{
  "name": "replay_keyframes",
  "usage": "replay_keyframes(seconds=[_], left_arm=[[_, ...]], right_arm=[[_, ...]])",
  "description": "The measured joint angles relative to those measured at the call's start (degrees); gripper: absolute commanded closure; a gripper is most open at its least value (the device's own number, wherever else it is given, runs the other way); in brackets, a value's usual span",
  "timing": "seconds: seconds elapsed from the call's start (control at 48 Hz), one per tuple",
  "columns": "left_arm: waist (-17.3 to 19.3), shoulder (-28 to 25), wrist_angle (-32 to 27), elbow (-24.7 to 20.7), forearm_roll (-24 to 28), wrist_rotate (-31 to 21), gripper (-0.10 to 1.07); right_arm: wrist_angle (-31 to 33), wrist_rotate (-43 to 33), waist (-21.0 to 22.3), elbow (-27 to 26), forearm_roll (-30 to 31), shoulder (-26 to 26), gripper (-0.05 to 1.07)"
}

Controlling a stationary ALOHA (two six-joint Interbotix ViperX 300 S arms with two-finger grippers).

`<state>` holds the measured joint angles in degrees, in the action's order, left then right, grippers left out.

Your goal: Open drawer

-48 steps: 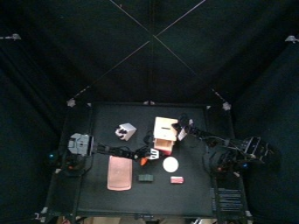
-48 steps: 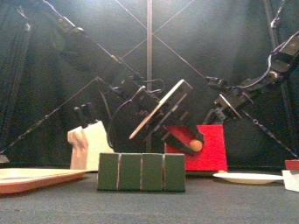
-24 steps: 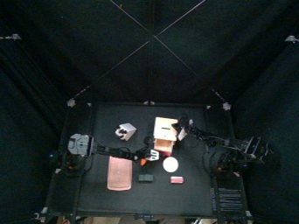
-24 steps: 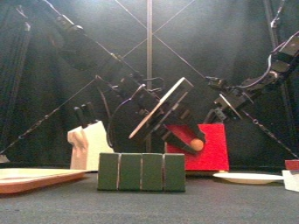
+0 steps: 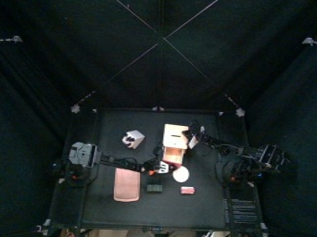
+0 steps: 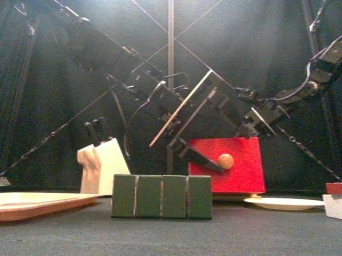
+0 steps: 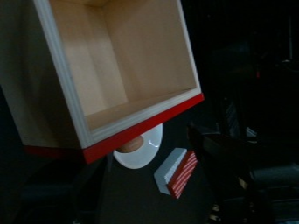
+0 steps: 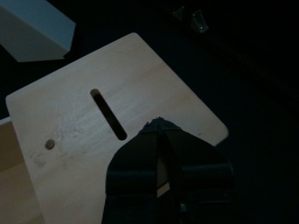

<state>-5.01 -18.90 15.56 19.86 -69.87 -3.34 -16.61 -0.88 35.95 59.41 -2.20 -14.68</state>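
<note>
I see the drawer (image 6: 221, 160) near the middle of the table (image 5: 106, 120). It is a light wooden box with a red front and a round wooden knob. From the front, my left gripper's flat plate leans tilted over it. My left wrist camera looks into a wooden box part (image 7: 128, 61) with a red edge, and nothing is inside. My right gripper (image 8: 163, 175) is pinched closed over the slotted wooden panel. My left gripper is wide open near the drawer.
</note>
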Motion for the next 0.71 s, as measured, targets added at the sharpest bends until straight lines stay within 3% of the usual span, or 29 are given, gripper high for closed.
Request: replay_keyframes(seconds=[0.188,0.521,0.708], left_arm=[[-1.41,2.37,0.44,1.23,0.62,-0.09,0.01],[-0.62,2.99,1.85,2.81,1.14,0.09,0.01],[-0.70,5.89,1.93,3.25,4.22,0.09,0.01]], right_arm=[[0.00,0.00,0.00,0.00,0.00,-0.09,1.01],[0.26,0.00,0.00,0.00,-0.09,-0.09,1.01],[0.70,-0.09,0.00,-0.18,-0.09,-0.26,1.01]])
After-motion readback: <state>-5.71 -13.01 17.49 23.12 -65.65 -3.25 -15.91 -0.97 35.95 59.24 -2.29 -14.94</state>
